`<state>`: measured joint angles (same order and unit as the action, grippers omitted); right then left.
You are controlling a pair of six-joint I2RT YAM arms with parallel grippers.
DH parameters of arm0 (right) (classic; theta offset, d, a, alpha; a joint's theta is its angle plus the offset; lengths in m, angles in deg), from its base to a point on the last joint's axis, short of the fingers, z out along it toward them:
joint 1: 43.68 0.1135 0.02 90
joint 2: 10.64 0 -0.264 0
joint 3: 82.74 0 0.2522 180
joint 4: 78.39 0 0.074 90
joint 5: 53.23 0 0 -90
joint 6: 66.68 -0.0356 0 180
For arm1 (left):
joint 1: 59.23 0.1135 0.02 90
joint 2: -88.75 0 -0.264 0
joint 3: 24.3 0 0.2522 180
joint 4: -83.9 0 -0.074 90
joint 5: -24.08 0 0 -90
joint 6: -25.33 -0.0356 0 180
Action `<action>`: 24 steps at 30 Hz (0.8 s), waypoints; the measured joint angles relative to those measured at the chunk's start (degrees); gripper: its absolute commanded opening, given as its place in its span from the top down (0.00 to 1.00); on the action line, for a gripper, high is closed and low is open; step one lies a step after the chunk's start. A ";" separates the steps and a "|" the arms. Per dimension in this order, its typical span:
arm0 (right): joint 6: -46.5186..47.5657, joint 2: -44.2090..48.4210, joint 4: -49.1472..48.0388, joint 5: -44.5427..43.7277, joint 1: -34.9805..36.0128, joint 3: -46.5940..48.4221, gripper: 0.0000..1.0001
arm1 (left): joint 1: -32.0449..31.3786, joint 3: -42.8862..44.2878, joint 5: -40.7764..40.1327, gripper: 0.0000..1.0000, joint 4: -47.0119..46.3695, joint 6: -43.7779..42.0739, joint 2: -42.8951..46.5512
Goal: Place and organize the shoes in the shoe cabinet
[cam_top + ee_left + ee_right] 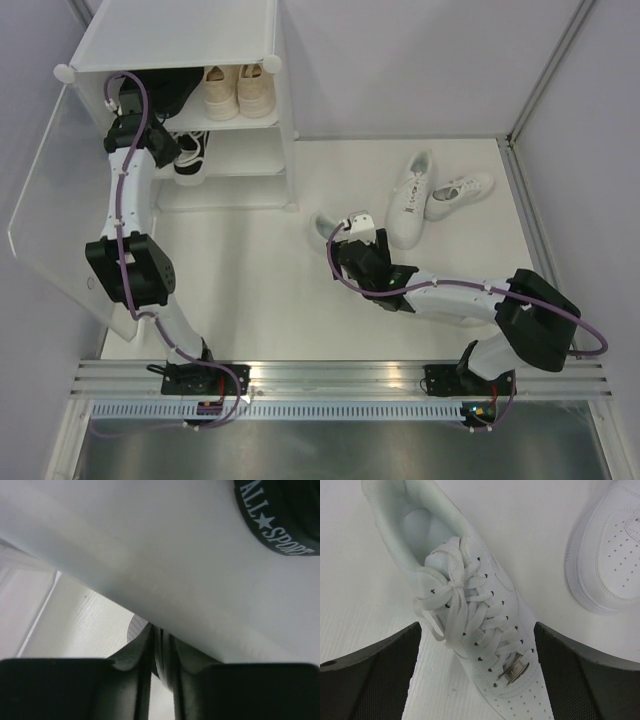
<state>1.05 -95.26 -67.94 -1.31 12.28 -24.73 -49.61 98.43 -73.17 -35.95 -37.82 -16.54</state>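
The white shoe cabinet stands at the back left, its frosted door swung open. A beige pair sits on its top shelf and a black-and-white shoe on the shelf below. My left gripper reaches into that lower shelf beside the black-and-white shoe. In the left wrist view its jaws are shut on a thin dark edge, under a white panel. My right gripper is open, straddling a white sneaker on the floor, not touching it.
Two more white sneakers lie on the floor right of the cabinet; one shows in the right wrist view. A black round "ALL SPORT" label sits at the left wrist view's top right. Walls close in left and right.
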 measured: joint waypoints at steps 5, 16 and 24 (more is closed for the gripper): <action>0.07 -1.22 0.55 0.66 0.00 0.70 0.03 | 0.63 0.92 -0.68 0.47 1.51 -0.22 -0.35; 0.50 -2.84 1.40 2.43 0.00 1.97 0.04 | -0.09 -15.82 1.46 0.04 -9.27 -3.06 13.05; 0.68 -2.86 1.64 3.56 0.00 2.08 0.04 | -1.03 -40.11 6.25 0.07 -30.40 -13.40 29.44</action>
<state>1.73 -98.13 -66.30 2.25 12.28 -22.65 -50.63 58.32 -66.92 -66.35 -51.22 12.90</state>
